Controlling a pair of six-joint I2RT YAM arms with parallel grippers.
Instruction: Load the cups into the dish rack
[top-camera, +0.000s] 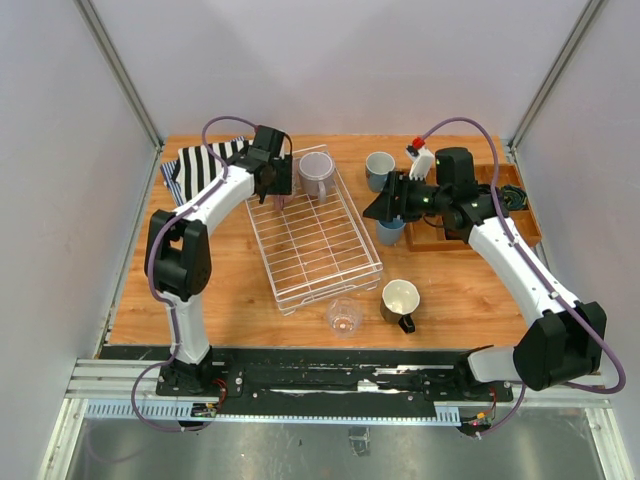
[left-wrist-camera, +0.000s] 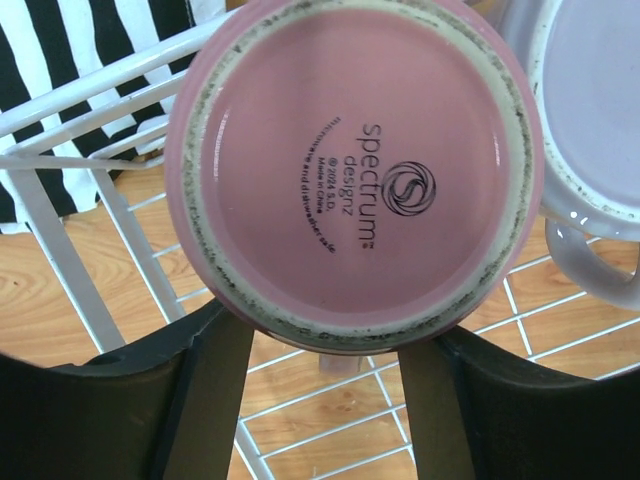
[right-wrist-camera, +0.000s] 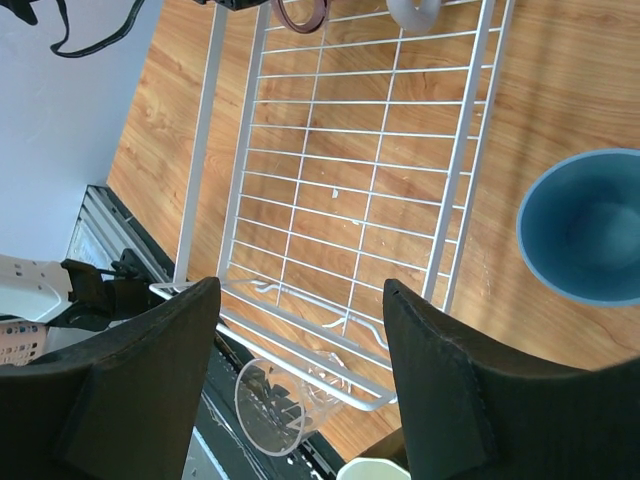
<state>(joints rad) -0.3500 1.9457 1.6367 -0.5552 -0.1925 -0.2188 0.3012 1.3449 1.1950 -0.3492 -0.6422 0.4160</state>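
Left gripper (left-wrist-camera: 325, 372), at the far-left corner of the dish rack (top-camera: 322, 250): the pink mug (left-wrist-camera: 350, 170) is upside down with its base to the wrist camera. Both fingers run up under the base edge and vanish there. The gap between them is narrower than the mug, so they may be on the handle. Cannot tell whether they pinch it or merely flank it.
- Grey-lilac cup (top-camera: 317, 172) sits just beside it at the rack's far end; whether they touch is unclear.

Right gripper (right-wrist-camera: 300, 292), off the rack's right side: fingers spread wide, nothing between them.
- Light blue tumbler (right-wrist-camera: 585, 225) stands mouth up near the rack's right rail, to one side of the fingers, not between them.

Outside the rack:
- Blue-grey mug (top-camera: 379, 170), right of the far corner.
- Dark mug (top-camera: 401, 300) and clear glass (top-camera: 344, 316), off the near-right corner.

Handling, my guess:
- The pink mug looks glazed: rigid, some weight, slick walls. It is likely to chip if knocked against wire or its neighbour.
- The tumbler is smooth-sided with no handle. Best taken at the rim, one finger inside and one outside.
- The glass is the light, fragile one and needs a gentle squeeze.
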